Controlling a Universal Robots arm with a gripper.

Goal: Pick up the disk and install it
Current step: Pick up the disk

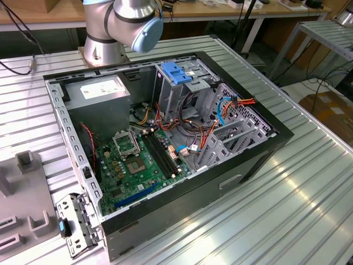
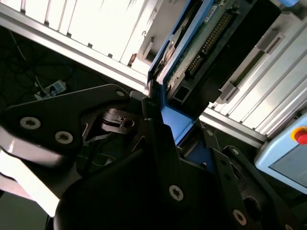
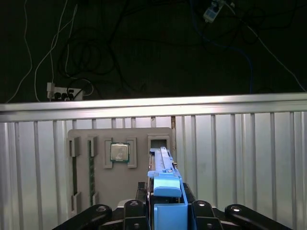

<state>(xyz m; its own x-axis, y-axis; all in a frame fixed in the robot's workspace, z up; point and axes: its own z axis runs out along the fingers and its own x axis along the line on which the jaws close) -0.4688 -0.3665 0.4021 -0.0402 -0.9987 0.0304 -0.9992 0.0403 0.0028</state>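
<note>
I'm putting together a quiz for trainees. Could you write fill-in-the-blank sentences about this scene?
1. The gripper is shut on the ___.
2. The disk's side rails are ___.
3. The open computer case holds a green ___.
Missing words: disk; blue; motherboard.

In the exterior view the arm (image 1: 129, 22) shows its silver base column (image 1: 98, 47) and a bulky shoulder joint whose light-blue cap faces the exterior view's right. In the second wrist view the claw (image 2: 171, 125) has its black fingers (image 2: 149, 111) clamped from both sides on the disk (image 2: 192, 52). In the first wrist view its black linkages (image 3: 100, 211) flank the disk's edge.
</note>
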